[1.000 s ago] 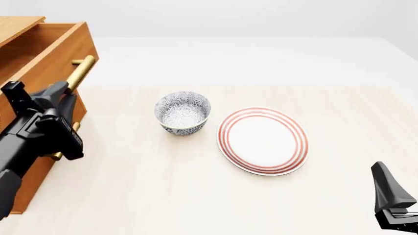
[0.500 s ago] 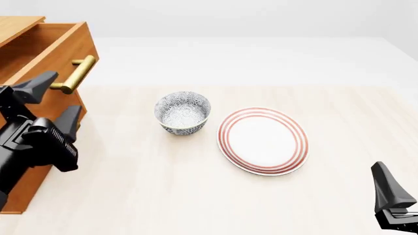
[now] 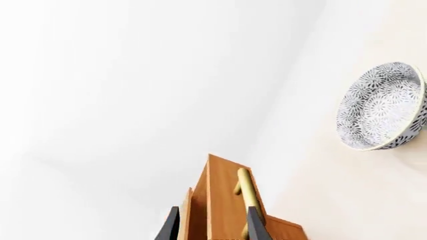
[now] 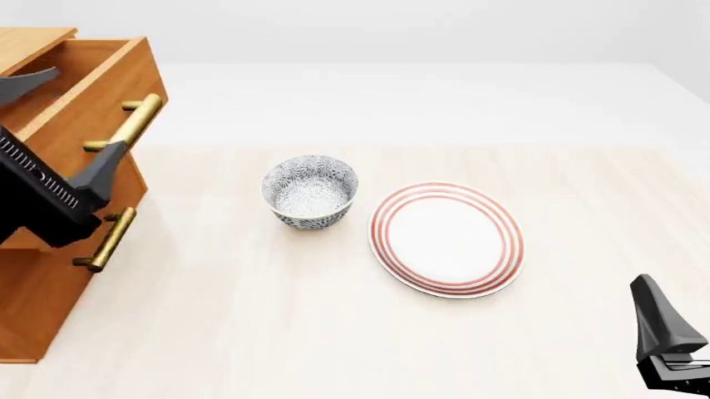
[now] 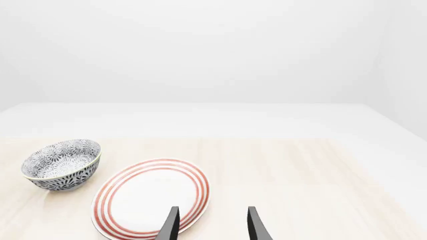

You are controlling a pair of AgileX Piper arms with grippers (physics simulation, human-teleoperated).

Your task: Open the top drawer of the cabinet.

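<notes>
Top drawer (image 4: 83, 91) stood pulled out of the cabinet (image 4: 45, 299) at table's left. Left gripper (image 4: 61, 125) had let go of the handle (image 4: 135, 125), backed off, fingers spread, empty. Looked done. Right gripper (image 5: 210, 227) open, idle.

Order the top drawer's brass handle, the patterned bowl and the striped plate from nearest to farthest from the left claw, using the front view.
1. Top drawer's brass handle: beside the left claw, at the far left.
2. Patterned bowl: on the table, left of centre.
3. Striped plate: right of the bowl, farthest.
</notes>
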